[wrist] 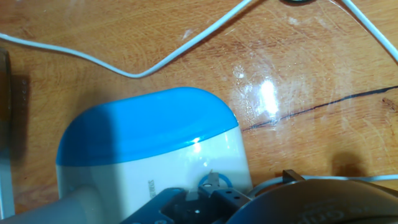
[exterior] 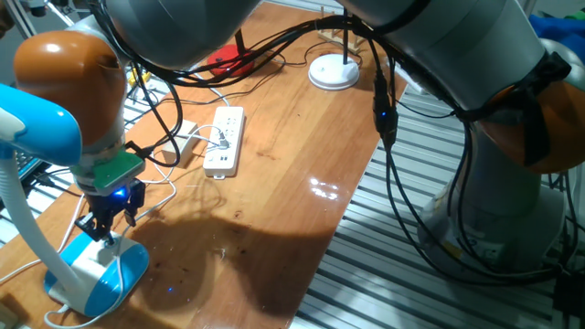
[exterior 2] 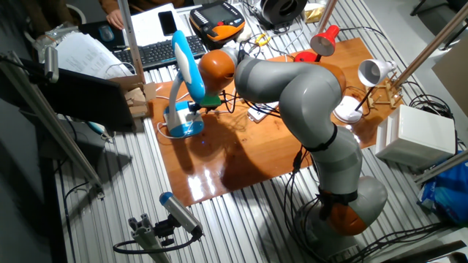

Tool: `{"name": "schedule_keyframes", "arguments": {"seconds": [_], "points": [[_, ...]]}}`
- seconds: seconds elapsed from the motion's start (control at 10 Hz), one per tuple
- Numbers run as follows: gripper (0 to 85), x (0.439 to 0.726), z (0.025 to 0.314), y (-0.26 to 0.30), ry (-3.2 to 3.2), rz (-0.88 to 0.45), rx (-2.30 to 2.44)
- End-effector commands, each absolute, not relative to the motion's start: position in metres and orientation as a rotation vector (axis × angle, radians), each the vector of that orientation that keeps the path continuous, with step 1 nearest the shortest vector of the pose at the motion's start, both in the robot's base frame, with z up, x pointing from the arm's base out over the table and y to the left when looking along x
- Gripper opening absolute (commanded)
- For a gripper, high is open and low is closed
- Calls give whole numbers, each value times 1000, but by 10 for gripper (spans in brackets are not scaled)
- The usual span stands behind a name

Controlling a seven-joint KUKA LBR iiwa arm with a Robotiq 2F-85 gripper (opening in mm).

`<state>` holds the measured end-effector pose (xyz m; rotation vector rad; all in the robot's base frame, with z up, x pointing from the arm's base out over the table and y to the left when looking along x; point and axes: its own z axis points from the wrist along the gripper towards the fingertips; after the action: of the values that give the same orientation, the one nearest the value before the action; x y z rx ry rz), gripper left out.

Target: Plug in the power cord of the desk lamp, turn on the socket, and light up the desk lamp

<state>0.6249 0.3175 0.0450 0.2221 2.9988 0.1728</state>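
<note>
Closest to the hand camera is the dark gripper (wrist: 214,202) hardware at the bottom edge, sitting right over the desk lamp (wrist: 149,155) base, near a small round button ring on the white part. Honestly can't tell if the fingers are spread or pressed together, they're too dark and cropped in every view.

Going left to right in the fixed view: the lamp's glossy light-blue head and curved white neck on the far left, its smooth rounded oval base at the table's near corner with the gripper (exterior: 108,219) hovering just over it. Then the thin white power cord (exterior: 169,178) snakes loosely over the wood toward the socket (exterior: 225,140), a flat white plastic strip mid-table. Something does look plugged into it, so my guess is the plugging part is done; the switch state is too small to read. The lamp head isn't visibly glowing, so pressing the base button looks like what's left
</note>
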Motion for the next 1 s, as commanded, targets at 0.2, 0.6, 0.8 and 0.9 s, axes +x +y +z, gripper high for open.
{"name": "schedule_keyframes", "arguments": {"seconds": [0.2,0.6,0.8,0.9], "points": [[510,626,47,317,3000,169,219],[510,633,61,307,3022,164,189],[510,632,67,304,3024,161,184],[510,631,74,299,3037,160,165]]}}
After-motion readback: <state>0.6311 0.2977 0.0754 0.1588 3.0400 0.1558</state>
